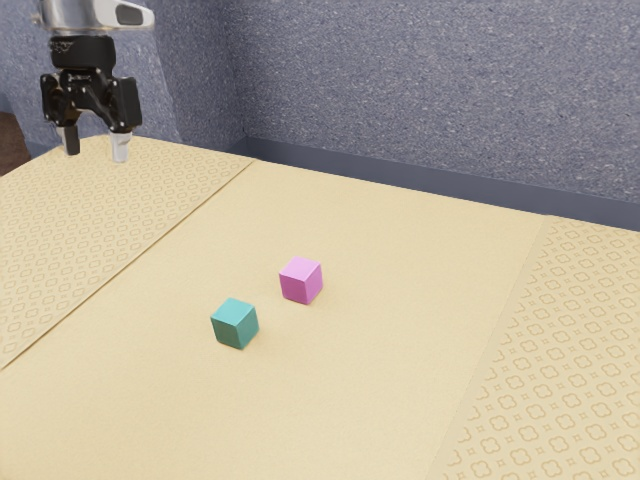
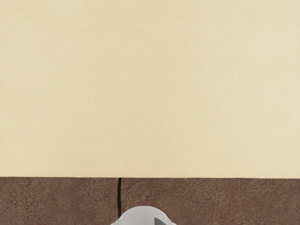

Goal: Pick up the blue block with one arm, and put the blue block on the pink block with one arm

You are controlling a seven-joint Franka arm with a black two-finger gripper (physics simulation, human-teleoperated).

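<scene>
Teal more than blue, the blue block [image 1: 234,323] sits loose on the tan table [image 1: 420,300]. It is just beside the pink block [image 1: 301,279] but not touching it; the pink one lies a little farther off, toward the exterior view's right. Nothing is stacked, so the pick looks not yet begun. High at the far side, on the exterior view's left, the gripper [image 1: 96,150] hangs with fingers spread and empty, well apart from both blocks, likely poised for the reach down.
</scene>
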